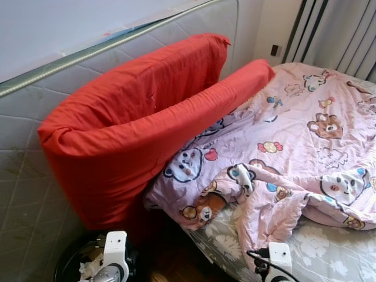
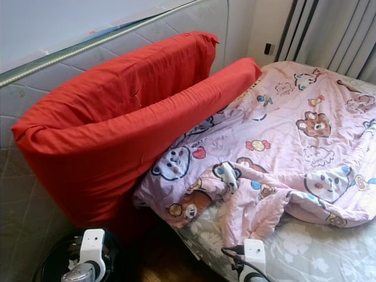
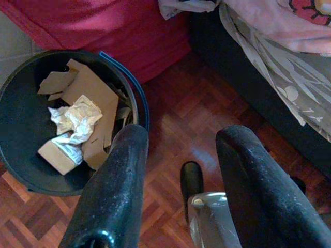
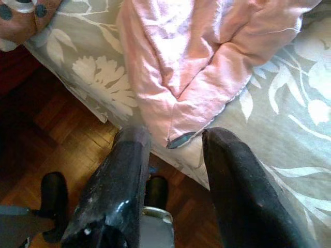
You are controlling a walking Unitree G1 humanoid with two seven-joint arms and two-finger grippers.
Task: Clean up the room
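Observation:
A rumpled pink blanket [image 1: 305, 147] with cartoon bears lies across the bed, and one corner [image 4: 207, 57] hangs over the grey floral sheet [image 4: 98, 77] at the bed's edge. One long red cushion [image 1: 135, 123], folded double, leans against the quilted headboard on the left. On the floor by the bed's corner stands a black bin [image 3: 20, 113] holding crumpled paper [image 3: 77, 116] and cardboard pieces [image 3: 90, 93]. My left gripper [image 3: 181, 155] hangs open over the wood floor beside the bin. Just in front of the blanket corner, my right gripper [image 4: 173, 150] is open and holds nothing.
A parquet floor [image 3: 176, 108] runs between the bin and the dark bed base. Grey curtains [image 1: 341, 35] hang at the back right, next to a wall socket [image 1: 274, 50]. My own black feet [image 3: 191, 181] show below the grippers.

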